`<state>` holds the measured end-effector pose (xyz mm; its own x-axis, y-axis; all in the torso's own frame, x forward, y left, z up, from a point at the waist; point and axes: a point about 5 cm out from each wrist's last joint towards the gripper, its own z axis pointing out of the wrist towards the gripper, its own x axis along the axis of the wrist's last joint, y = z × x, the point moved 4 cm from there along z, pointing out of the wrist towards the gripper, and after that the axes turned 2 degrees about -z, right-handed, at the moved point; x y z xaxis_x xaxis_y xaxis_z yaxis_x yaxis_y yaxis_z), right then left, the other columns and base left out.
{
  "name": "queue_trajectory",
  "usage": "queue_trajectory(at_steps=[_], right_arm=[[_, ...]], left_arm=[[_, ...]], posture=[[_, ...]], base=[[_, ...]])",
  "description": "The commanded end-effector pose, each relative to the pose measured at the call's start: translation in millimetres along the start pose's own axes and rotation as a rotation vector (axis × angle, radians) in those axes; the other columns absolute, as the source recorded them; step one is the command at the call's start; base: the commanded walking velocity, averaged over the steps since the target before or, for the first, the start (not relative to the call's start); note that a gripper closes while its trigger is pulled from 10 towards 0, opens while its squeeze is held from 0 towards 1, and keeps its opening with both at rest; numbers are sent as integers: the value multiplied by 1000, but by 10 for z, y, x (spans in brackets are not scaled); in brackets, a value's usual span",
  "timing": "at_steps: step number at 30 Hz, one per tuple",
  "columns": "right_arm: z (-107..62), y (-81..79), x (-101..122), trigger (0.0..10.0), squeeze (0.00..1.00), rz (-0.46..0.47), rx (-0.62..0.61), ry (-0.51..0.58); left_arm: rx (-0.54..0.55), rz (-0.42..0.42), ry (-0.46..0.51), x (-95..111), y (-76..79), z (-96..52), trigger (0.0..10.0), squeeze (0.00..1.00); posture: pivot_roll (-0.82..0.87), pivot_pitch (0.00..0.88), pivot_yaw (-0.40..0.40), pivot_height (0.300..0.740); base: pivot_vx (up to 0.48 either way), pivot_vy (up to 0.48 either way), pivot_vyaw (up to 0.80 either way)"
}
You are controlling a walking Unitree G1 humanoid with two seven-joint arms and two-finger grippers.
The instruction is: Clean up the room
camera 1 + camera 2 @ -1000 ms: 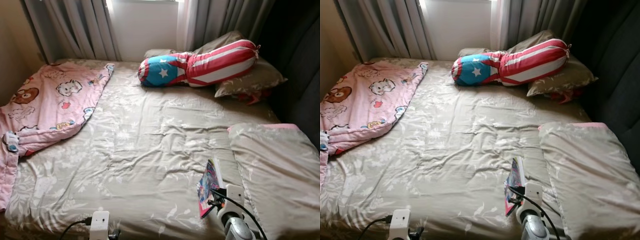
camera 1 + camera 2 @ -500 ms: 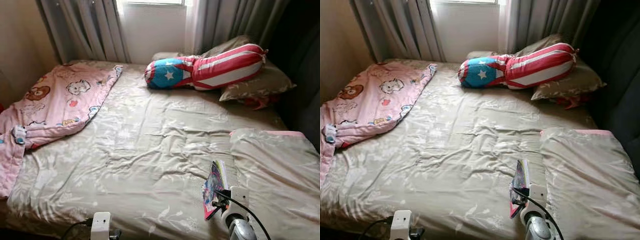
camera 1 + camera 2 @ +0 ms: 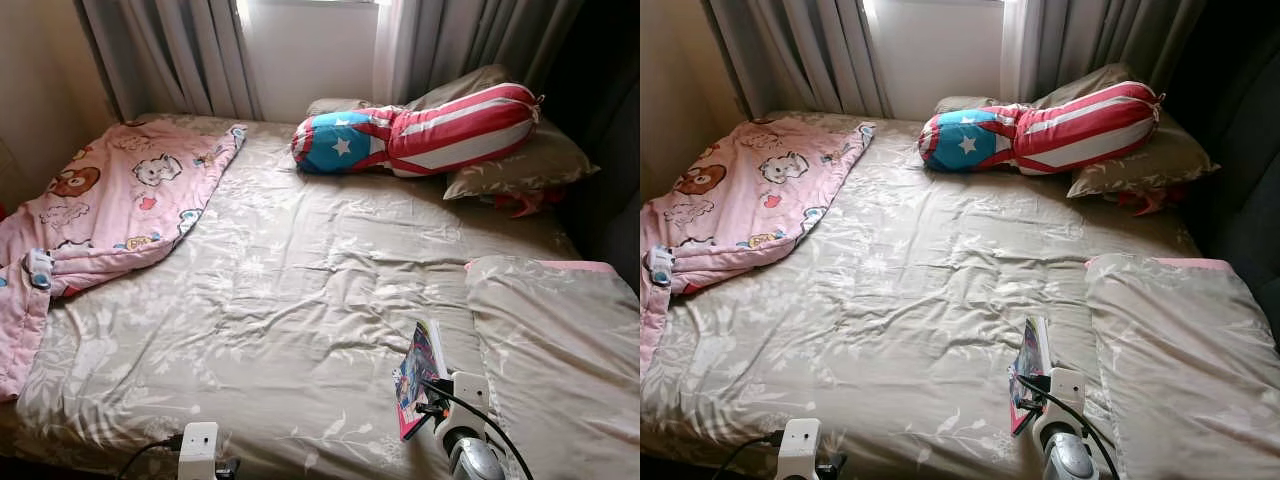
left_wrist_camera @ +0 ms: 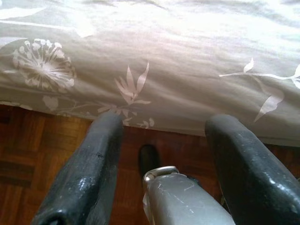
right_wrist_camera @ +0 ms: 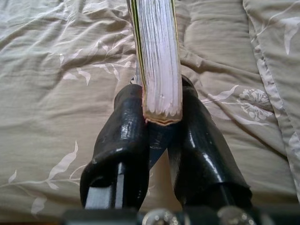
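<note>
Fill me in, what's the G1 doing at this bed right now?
The robot stands at the side of a bed with a beige leaf-print cover. Its right gripper is shut on a thin colourful paperback book, holding it edge-up over the cover. The left gripper is open and holds nothing, hanging low by the bed's edge above the wooden floor. A pink cartoon-print blanket lies crumpled on the bed's left side, and a red, white and blue star bolster rests against the pillows.

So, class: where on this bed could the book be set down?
Bare sheet runs mid-bed, between the pink blanket and the folded quilt. The head end is crowded with the striped bolster and pillows. The right tool grips the book.
</note>
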<state>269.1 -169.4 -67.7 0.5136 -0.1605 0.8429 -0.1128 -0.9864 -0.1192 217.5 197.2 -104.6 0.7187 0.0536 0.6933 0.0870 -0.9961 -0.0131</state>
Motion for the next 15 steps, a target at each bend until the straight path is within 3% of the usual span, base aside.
queue_trajectory(at_steps=[1, 10, 15], right_arm=[[40, -12, 146, 10000, 0, -3, 2, 53], [49, -30, 176, 10000, 0, -5, 6, 64], [52, -41, 191, 10000, 0, -6, 11, 71]], left_arm=[[-9, 13, 2, 0, 16, 0, 10000, 0], [-7, 14, 7, 17, 18, 4, 10000, 0], [-8, 15, 38, 100, 24, 19, 10000, 0]], posture=[[-49, 0, -38, 740], [-50, 0, -38, 740], [-52, 0, -37, 740]], base=[[255, 0, 0], [261, 0, 0], [0, 0, 0]])
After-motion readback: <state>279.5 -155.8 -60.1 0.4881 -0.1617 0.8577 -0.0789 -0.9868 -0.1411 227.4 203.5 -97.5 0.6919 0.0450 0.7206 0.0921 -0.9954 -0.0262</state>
